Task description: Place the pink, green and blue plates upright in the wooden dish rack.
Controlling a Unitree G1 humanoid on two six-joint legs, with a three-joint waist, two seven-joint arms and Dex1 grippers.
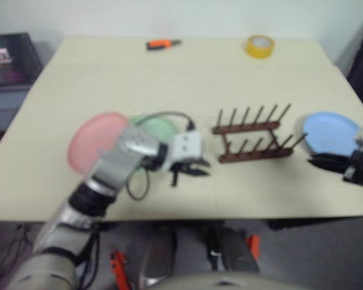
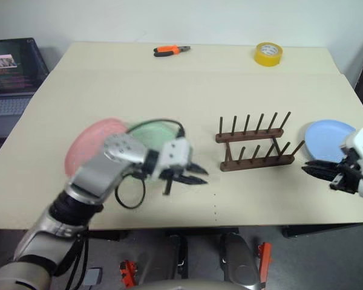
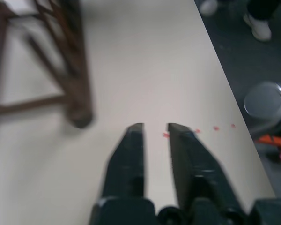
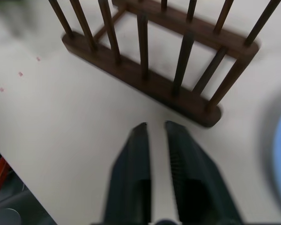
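So the wooden dish rack (image 2: 256,143) stood empty mid-table, with the pink plate (image 2: 88,146) and green plate (image 2: 151,134) lying flat to its left, overlapping, and the blue plate (image 2: 327,139) flat on its right. Left gripper (image 2: 187,173) and right gripper (image 2: 317,168) both had their fingers slightly apart, holding nothing. My guess is these plates were light, stiff plastic and kinda slippery, so you'd want to pinch the raised rim at the nearest edge.

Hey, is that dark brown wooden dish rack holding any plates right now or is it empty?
Empty. The dark brown wooden dish rack has only bare pegs, with table showing between them in both head views.
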